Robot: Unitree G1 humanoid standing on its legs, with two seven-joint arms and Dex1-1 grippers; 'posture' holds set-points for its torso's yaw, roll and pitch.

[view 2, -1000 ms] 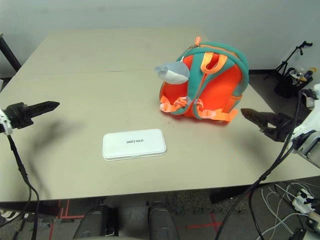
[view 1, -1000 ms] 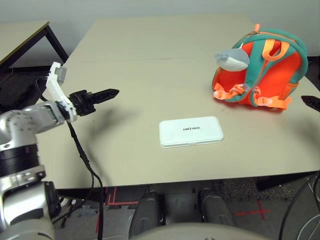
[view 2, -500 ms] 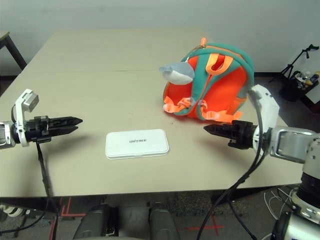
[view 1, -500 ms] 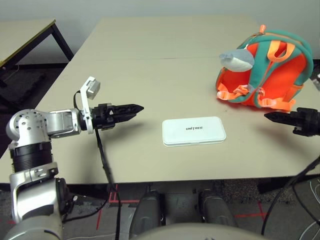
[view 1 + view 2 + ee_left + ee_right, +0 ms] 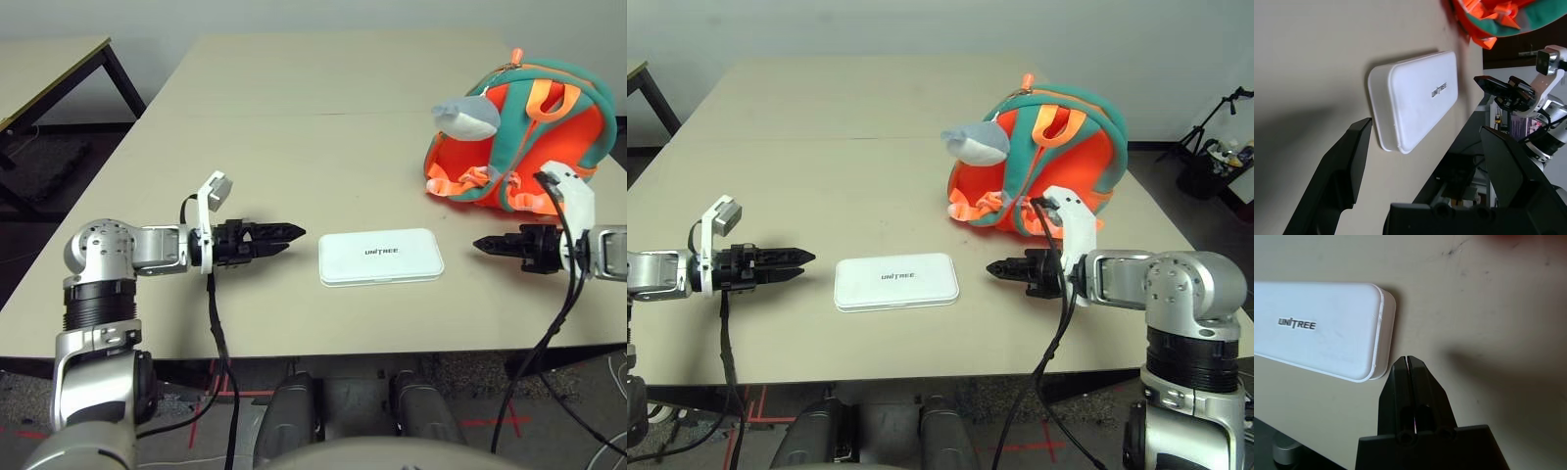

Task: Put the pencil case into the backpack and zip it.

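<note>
Two arms reach in over the table (image 5: 284,157) in the left eye view, the left gripper (image 5: 296,240) and right gripper (image 5: 475,245) pointing inward from opposite sides of the case (image 5: 380,258), which lies flat between them, outside the backpack (image 5: 509,137). The backpack stands beyond the right gripper, its plush (image 5: 467,117) hanging on the side toward the table's middle; another table (image 5: 44,73) is off to the left

In the right eye view, the right wrist's white bracket (image 5: 1075,220) covers part of the backpack, cables (image 5: 1043,362) droop from that wrist, and a tripod (image 5: 1207,122) stands on the floor past the table

In the left wrist view, the left gripper is spread wide, empty, short of the case

In the right wrist view, the right gripper is closed on nothing, near the case's end
</note>
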